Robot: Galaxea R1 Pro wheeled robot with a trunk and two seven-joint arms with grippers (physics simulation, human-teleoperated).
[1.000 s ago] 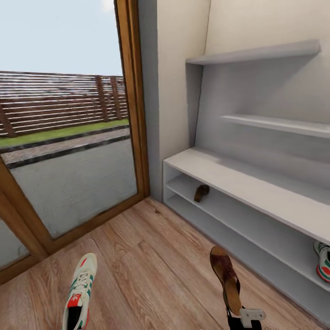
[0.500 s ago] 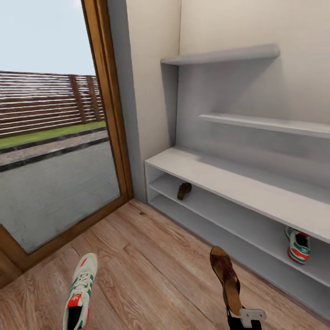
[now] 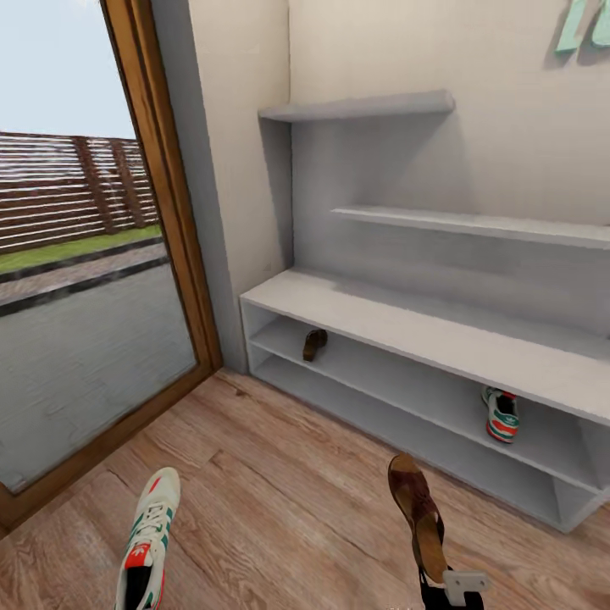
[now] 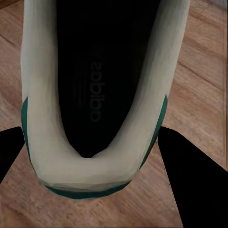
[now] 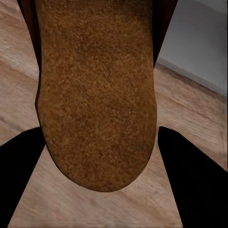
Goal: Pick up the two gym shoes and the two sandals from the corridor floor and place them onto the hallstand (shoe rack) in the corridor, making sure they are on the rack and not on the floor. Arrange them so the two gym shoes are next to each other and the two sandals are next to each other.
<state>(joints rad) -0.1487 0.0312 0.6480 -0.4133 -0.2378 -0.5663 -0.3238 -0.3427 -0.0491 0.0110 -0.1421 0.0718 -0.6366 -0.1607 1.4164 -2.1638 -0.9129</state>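
Note:
One gym shoe (image 3: 149, 539), white with green stripes, hangs over the corridor floor (image 3: 280, 474) at the lower left, and my left gripper (image 4: 91, 137) is shut on its heel (image 4: 85, 175). My right gripper (image 3: 453, 590) is shut on the heel end of a brown sandal (image 3: 417, 512), whose tan insole (image 5: 97, 95) runs out between the black fingers (image 5: 190, 180). On the hallstand (image 3: 407, 326), the other sandal (image 3: 314, 344) lies at the left of the upper open shelf. The second gym shoe (image 3: 501, 415) sits far to its right on the same shelf.
A tall glass door with a brown wooden frame (image 3: 161, 195) stands left of the rack, with a fence and grass outside. Grey wall shelves (image 3: 364, 107) step up above the bench. Teal shapes (image 3: 585, 25) hang on the wall at the top right.
The whole picture has slid left, so the camera has turned right. More of the rack and the shelved gym shoe show. Both held shoes keep their place in the view.

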